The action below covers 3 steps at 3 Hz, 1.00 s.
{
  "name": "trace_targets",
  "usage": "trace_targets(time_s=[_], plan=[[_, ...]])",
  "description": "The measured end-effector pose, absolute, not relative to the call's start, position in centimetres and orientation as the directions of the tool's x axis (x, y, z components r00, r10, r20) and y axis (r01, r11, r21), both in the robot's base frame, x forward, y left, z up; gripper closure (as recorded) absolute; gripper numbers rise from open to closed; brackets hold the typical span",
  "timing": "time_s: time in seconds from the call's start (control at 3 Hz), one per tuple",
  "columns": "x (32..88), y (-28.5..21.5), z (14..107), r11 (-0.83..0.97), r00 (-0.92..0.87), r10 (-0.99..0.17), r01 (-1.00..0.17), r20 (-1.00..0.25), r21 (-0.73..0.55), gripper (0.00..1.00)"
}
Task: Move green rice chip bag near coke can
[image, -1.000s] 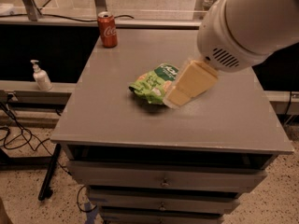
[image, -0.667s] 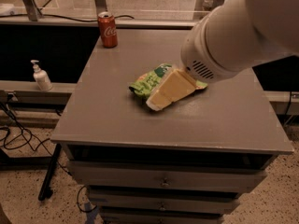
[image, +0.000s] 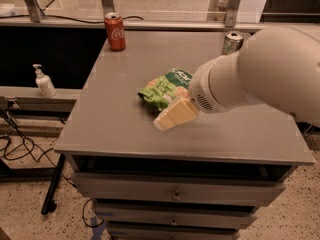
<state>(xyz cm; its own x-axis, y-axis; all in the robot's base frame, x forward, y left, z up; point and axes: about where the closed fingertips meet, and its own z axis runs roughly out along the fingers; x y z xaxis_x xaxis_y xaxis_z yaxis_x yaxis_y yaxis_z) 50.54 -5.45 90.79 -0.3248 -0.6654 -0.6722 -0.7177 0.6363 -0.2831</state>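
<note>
The green rice chip bag (image: 162, 88) lies near the middle of the grey cabinet top (image: 125, 119). The coke can (image: 115, 31) stands upright at the far left corner, well apart from the bag. My gripper (image: 167, 120) reaches in from the right at the end of the big white arm (image: 265, 71). Its cream-coloured tip sits just in front of the bag's near edge and overlaps it. The arm hides the bag's right side.
A second, silver-green can (image: 232, 42) stands at the far right of the top, partly behind my arm. A white pump bottle (image: 44, 81) sits on a lower ledge to the left. Drawers (image: 175, 194) are below the front edge. Cables lie on the floor at left.
My arm has swung left and towards the camera, and now covers more of the right side. The gripper tip has moved from the bag's right side to its near edge. The bag seems unmoved.
</note>
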Motion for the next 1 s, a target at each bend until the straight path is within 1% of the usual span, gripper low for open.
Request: trace_targets(time_s=[0.67,1.0], plan=[[54.5,-5.2,85.4,0.641,-0.312,-0.635,-0.723,-0.707,-0.257,0.0],[57.2,-5.8,84.7,0.66,-0.303,-0.624,-0.698,-0.721,-0.278,0.18]])
